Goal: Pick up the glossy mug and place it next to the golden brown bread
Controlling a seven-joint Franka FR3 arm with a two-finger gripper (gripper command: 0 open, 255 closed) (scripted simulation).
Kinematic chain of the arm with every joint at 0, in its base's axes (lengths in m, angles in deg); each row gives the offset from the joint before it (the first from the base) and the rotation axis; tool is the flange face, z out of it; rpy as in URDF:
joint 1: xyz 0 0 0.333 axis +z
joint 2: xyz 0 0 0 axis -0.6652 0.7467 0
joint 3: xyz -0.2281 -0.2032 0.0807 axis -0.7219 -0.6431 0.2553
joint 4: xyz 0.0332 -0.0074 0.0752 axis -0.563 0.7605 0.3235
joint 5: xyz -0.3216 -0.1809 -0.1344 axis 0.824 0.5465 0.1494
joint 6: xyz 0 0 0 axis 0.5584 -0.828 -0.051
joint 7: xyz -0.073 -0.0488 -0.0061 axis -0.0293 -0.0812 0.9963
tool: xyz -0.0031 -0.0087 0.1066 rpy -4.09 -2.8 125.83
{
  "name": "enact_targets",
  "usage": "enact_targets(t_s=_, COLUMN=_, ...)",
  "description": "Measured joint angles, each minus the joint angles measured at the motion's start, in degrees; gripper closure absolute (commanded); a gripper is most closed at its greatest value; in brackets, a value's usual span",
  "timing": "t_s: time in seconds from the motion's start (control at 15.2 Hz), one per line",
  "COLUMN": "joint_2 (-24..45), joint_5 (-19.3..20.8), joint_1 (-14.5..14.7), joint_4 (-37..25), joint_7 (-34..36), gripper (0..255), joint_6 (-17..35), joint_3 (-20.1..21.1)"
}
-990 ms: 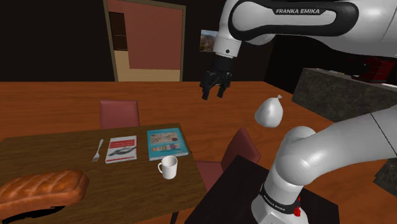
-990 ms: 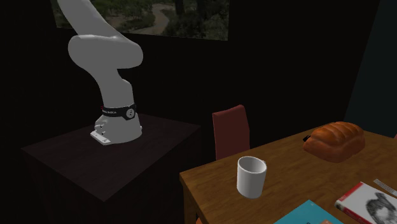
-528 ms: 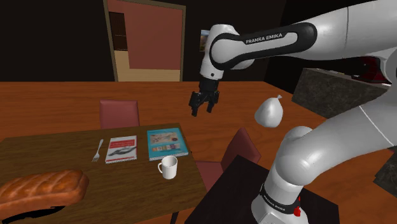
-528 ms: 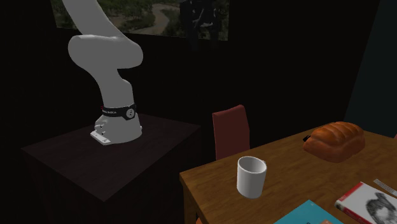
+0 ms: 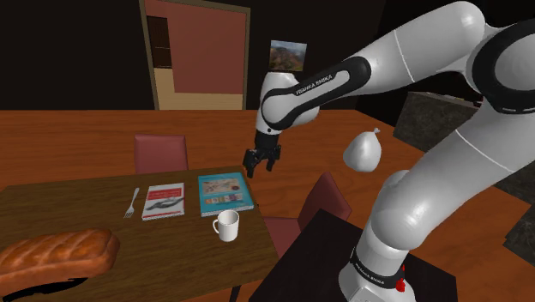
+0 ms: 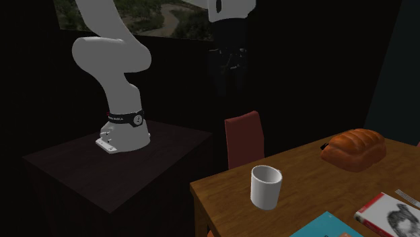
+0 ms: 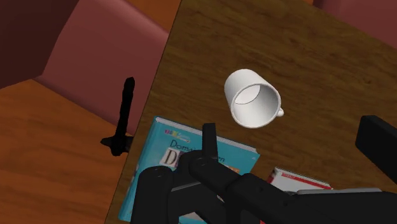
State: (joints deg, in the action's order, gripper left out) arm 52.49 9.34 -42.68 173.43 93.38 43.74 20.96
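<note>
The white mug (image 5: 226, 226) stands upright on the wooden table (image 5: 171, 249), near the edge that faces the stand (image 5: 334, 266). The teal book (image 5: 225, 194) lies just behind it, and beside that book lie a red-and-white book (image 5: 163, 201) and a fork (image 5: 132, 202). The golden-brown bread (image 5: 56, 253) lies at the far end, at the shoulder view's lower left, well apart from the mug. Only bare tabletop lies between mug and bread, with the books and fork off to one side of that strip. A red chair (image 5: 324, 199) stands between the table's edge and the stand, close by the mug. The gripper (image 5: 261, 166) hangs in the air above the teal book and mug, its jaws apart and touching nothing.
</note>
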Motion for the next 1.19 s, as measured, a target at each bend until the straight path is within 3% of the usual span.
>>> enact_targets(t_s=0.59, joint_2=20.7, joint_5=-0.3, joint_1=0.3, joint_4=-3.2, joint_7=-1.0, gripper=0, joint_6=16.8, joint_3=0.5)
enact_targets(t_s=1.19, joint_2=42.8, joint_5=0.4, joint_1=0.8, joint_4=-13.1, joint_7=-1.1, gripper=0, joint_6=28.2, joint_3=0.5)
